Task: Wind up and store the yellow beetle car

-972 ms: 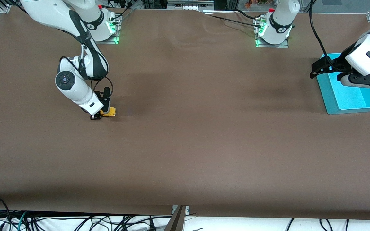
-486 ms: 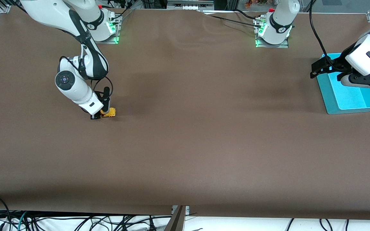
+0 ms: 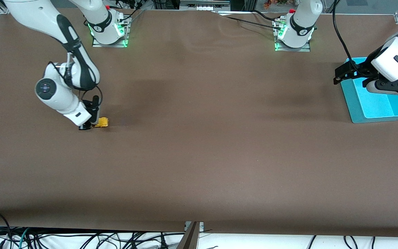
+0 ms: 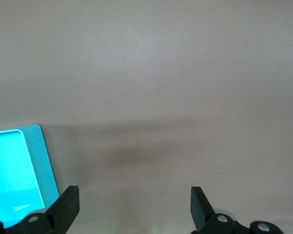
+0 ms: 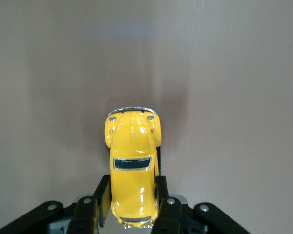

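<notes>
Bright yellow beetle car (image 5: 133, 170), glossy, with dark windows and chrome bumper trim. Plain brown table (image 3: 202, 155), matte. Turquoise bin (image 3: 375, 103), lighter cyan inside, at three o'clock in the front view. White arms with black joints; black fingers (image 5: 101, 197). Green lights at both bases.

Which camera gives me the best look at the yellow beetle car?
The right wrist view: the yellow beetle car fills it, clamped in the right gripper. The front view shows only a small yellow speck; the left wrist view misses it.
</notes>
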Available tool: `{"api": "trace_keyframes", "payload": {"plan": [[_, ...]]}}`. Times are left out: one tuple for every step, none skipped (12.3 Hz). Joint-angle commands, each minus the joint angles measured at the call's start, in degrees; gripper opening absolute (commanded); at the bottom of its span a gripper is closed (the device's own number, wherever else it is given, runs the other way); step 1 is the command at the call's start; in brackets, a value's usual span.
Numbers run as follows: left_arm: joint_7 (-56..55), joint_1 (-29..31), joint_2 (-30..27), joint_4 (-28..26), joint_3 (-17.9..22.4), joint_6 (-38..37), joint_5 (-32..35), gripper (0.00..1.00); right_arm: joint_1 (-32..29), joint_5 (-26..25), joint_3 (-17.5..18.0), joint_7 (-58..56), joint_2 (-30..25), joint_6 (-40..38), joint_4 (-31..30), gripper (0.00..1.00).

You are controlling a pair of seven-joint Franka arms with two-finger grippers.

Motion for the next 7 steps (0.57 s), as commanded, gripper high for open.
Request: {"api": "trace_keyframes", "payload": {"plan": [[-0.52,-0.02,0.22,0.91,-0.45,-0.97,1.17,1.0,-5.3,-0.15,0.37,-5.06,0.8,1.5,-0.74,0.16],[-0.61,0.07,0.22,0.91,-0.27,-0.88,1.0,1.0,-7.49,-0.15,0.45,-7.35,1.41,2.99,-0.74,0.16],[-0.61,0.07,0.31,0.91,-0.18,-0.8,0.73,1.0,-9.43,-0.15,0.45,-8.85,2.03,4.4,-0.65,0.16],[-0.61,-0.02,0.49,0.83,-0.44,-0.79,0.99,1.0,-10.41,-0.15,0.45,-9.82,2.56,5.28,-0.47,0.16],[-1.31,-0.02,0.4,0.83,-0.53,-0.88,1.08,1.0,-10.68,-0.15,0.45,-9.92,2.56,5.47,-0.47,0.16],[-1.49,0.07,0.4,0.83,-0.36,-1.06,1.08,1.0,-10.68,-0.15,0.45,-9.92,2.39,5.38,-0.3,0.18],[-1.14,0.07,0.31,0.83,-0.01,-1.06,1.08,1.0,-10.68,-0.15,0.45,-9.74,2.04,5.29,-0.21,0.21]]}}
